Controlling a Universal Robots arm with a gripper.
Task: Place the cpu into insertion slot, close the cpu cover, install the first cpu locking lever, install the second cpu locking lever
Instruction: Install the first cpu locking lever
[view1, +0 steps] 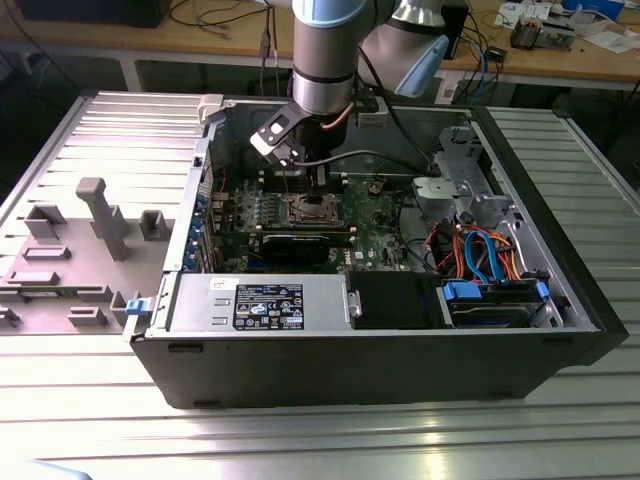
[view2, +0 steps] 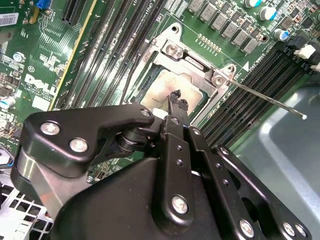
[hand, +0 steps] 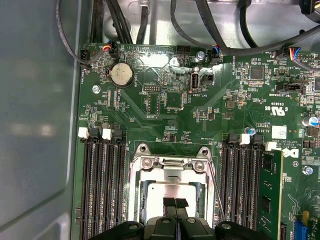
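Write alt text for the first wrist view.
The gripper, fingertips together, is at the silver cpu, which lies framed by the metal cpu cover. Black memory slots flank it on the green motherboard.

You are working on a metal table (view1: 330, 440) made of long ribbed slats that runs across the whole exterior view. Directly on it, in the middle, you have the open computer case (view1: 380, 365) lying on its side, its open face turned up and one dark wall toward the camera. On the slats at the exterior view's left, just beside the case, you have a flat grey fixture plate (view1: 50, 270) with moulded pockets and one upright post (view1: 98, 215) standing on it.
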